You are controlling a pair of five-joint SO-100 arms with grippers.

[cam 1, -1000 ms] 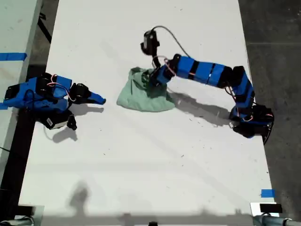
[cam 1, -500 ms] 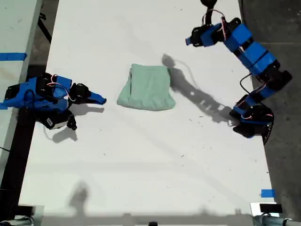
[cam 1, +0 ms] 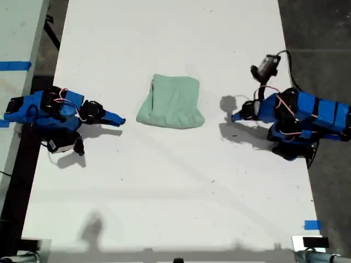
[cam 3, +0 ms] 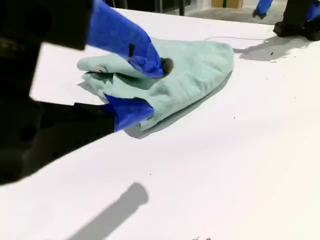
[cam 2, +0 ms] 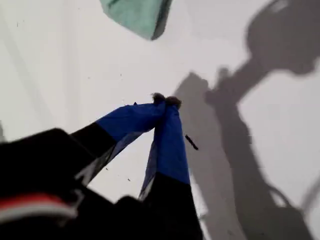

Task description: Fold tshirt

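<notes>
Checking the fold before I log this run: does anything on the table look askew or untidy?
Only the tshirt: it is a bundle, not a neat rectangle, flaring wider at its near edge in the exterior view, with lumpy layers showing in the second wrist view. My first gripper and my second gripper sit clear of it.

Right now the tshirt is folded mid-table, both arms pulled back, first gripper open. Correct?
Not quite: my first gripper is shut, its blue fingertips meeting in the first wrist view. The rest holds: the tshirt lies folded mid-table, and both arms sit back from it at the exterior view's left and right.
</notes>
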